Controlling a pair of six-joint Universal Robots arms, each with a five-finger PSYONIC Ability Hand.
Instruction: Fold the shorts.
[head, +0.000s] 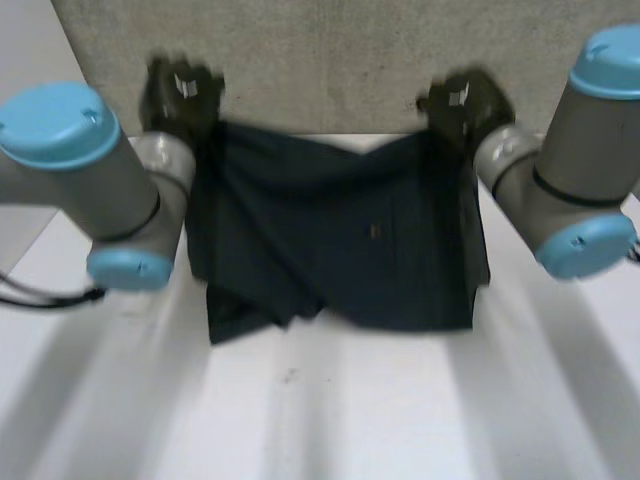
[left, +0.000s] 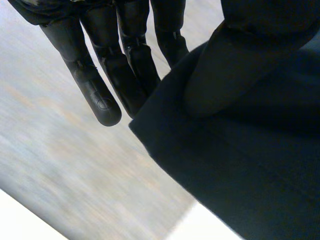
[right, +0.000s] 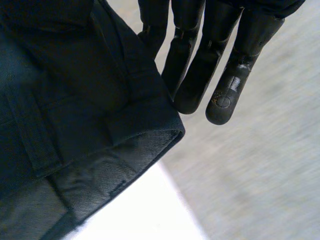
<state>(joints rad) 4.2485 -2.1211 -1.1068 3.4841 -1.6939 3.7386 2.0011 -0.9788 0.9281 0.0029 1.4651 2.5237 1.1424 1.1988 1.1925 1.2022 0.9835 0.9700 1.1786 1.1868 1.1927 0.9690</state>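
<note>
Your left hand (head: 180, 95) and right hand (head: 463, 105) each pinch an upper corner of the shorts (head: 330, 240), likely soft and floppy.

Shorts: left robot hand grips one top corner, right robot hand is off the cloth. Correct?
Not quite. The right robot hand is on the cloth too: the head view shows it gripping the other top corner of the shorts, as the left robot hand grips its corner.
</note>
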